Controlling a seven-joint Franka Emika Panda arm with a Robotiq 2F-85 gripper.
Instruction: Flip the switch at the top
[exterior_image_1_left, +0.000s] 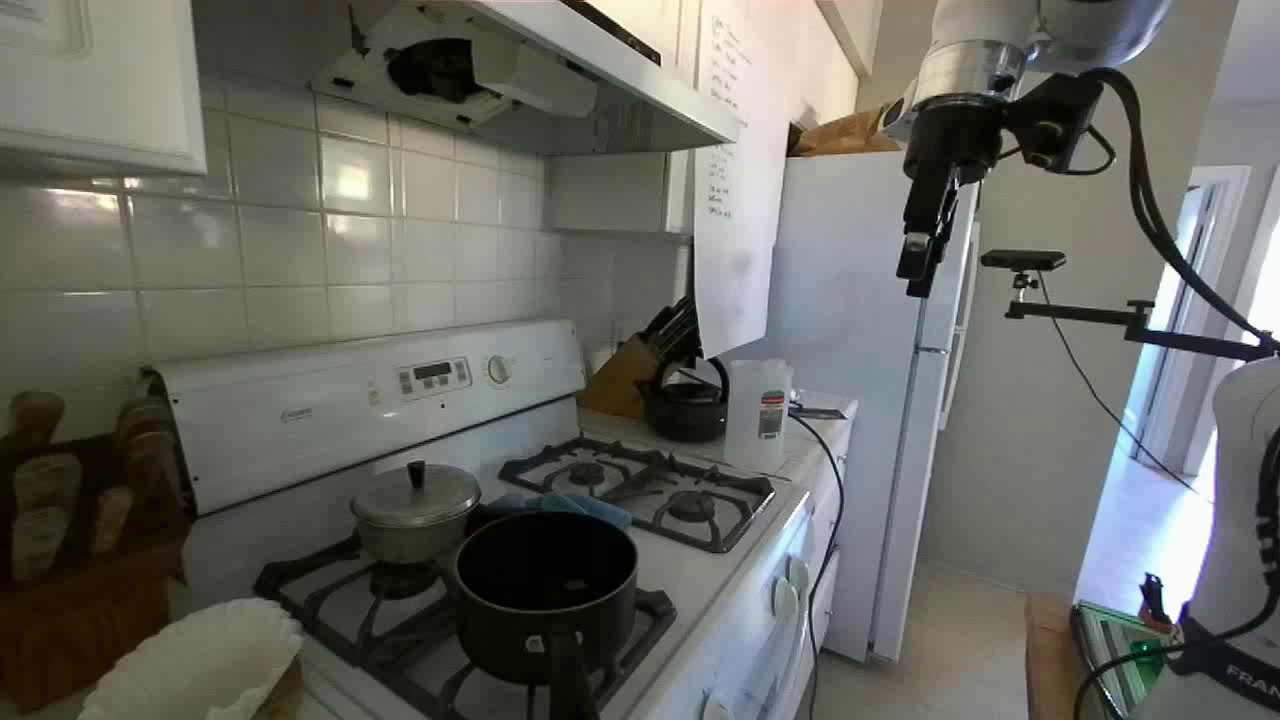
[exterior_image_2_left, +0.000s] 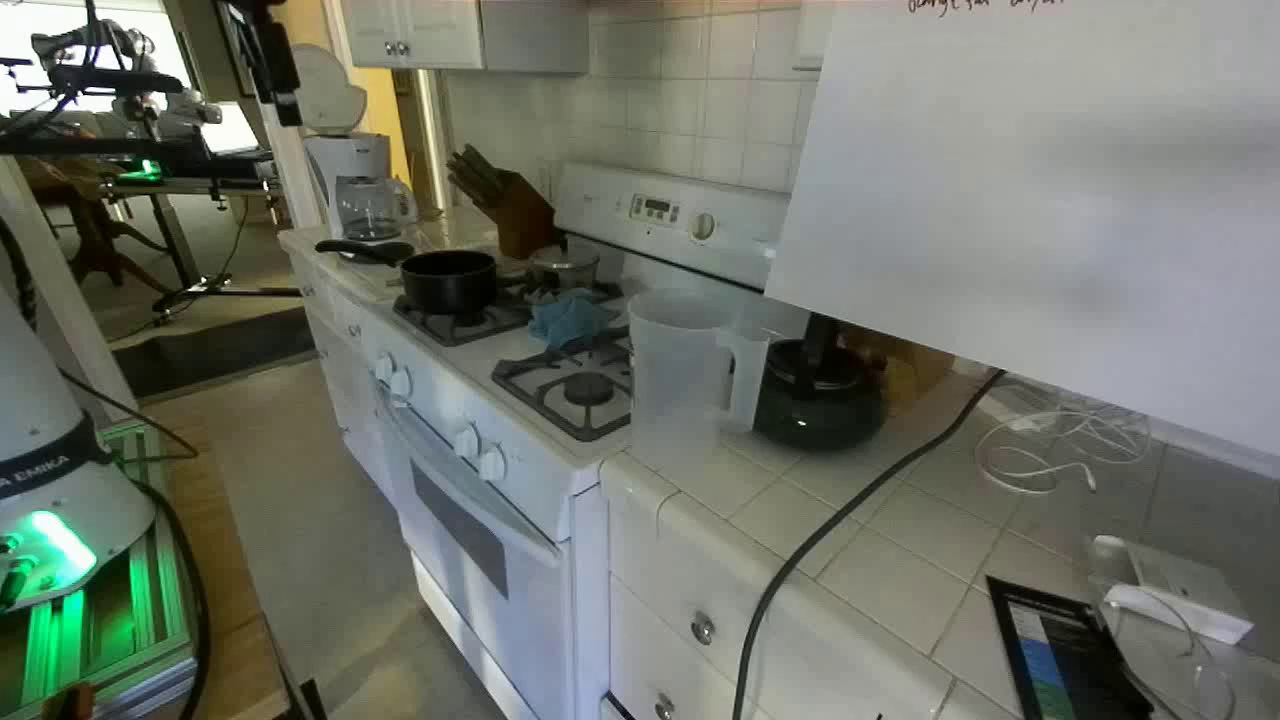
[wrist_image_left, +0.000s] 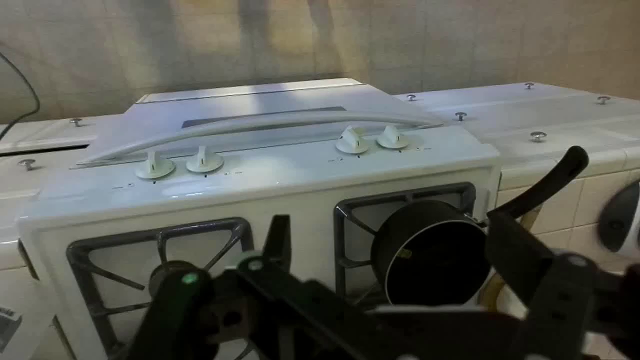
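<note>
The range hood (exterior_image_1_left: 650, 110) hangs at the top in an exterior view, above the stove. A dark strip (exterior_image_1_left: 612, 30) runs along its front edge, cut off by the frame top. No single switch can be made out on it. My gripper (exterior_image_1_left: 918, 275) hangs pointing down, in front of the fridge and well to the right of the hood. Its dark fingers also show at the top left of an exterior view (exterior_image_2_left: 285, 95). In the wrist view the gripper (wrist_image_left: 392, 225) has its fingers wide apart with nothing between them, high above the stove.
The white stove (wrist_image_left: 295, 200) carries a black pot (wrist_image_left: 430, 260) with a protruding handle, a lidded pot (exterior_image_1_left: 415, 510) and a blue cloth (exterior_image_1_left: 585, 508). Front knobs (wrist_image_left: 352, 141) stick out. A large paper sheet (exterior_image_1_left: 735, 200) hangs beside the hood. A plastic pitcher (exterior_image_2_left: 680, 380) stands on the counter.
</note>
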